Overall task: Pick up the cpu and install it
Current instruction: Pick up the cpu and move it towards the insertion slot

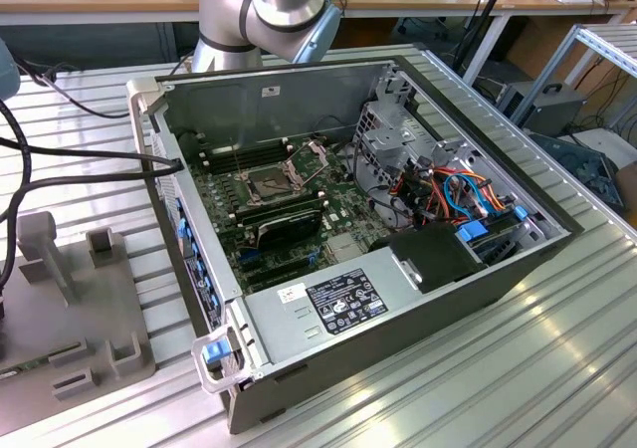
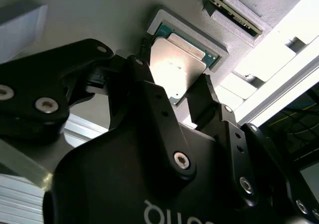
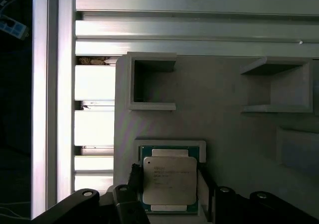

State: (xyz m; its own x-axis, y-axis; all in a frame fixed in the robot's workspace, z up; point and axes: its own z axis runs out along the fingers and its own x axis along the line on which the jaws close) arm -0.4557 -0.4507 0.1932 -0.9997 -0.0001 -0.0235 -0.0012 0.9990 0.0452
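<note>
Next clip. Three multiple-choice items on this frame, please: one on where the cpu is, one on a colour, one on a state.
1. Where does the cpu lie? A) in the socket B) in a recess of the grey holder C) on bare table slats
2. What colour is the cpu's top? A) silver-grey B) black C) gold
3. How is the computer case? A) shut B) side open, motherboard exposed C) upright
Answers: B, both wrist views show the holder framing it; A, its metal top looks silver-grey; B, the exterior view looks onto the motherboard.
</note>
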